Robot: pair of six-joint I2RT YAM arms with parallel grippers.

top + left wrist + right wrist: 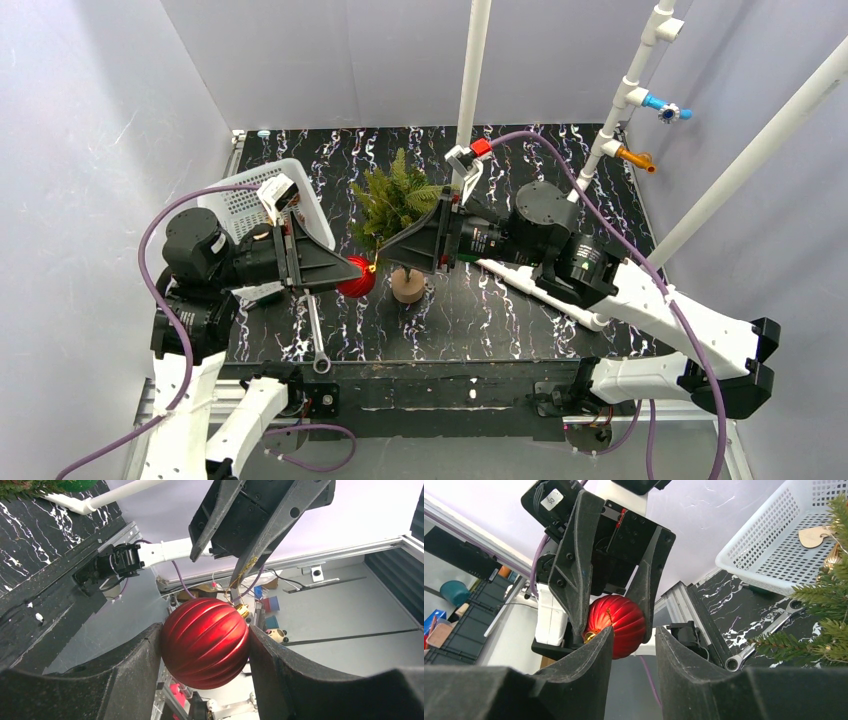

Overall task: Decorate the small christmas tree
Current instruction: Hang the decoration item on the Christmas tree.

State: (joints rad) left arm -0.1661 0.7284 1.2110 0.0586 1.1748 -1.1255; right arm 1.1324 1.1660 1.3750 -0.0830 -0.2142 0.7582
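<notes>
The left end effector point(355, 272) grips a red ball point(355, 278). In the left wrist view the ball point(205, 642) sits in the middle of the frame, and the two black fingers point(130, 670) press on it from both sides. The ball is shiny and has grooves. It has a gold cap point(242, 611) on top, and a thin gold string point(245, 570) goes up from the cap.

The right end effector point(385, 250) is open. It points at the ball from the right, tip to tip with the left one. In the left wrist view it point(212, 565) hangs at the top of the frame with its jaws apart, and the gold string runs along one of its fingers. In the right wrist view its own fingers point(589, 665) stand at the bottom with a gap between them, and the ball point(619, 625) shows just past that gap.

The small christmas tree point(395, 205) stands upright in the middle of the top view, just behind the two end effectors. Its round wooden base point(407, 285) rests on the black surface point(500, 320) with white streaks, just right of the ball.

A white basket point(245, 205) sits at the left of the surface, behind the left arm. A wooden heart point(816, 536) lies in it. A metal wrench point(315, 335) lies on the surface below the left end effector.
</notes>
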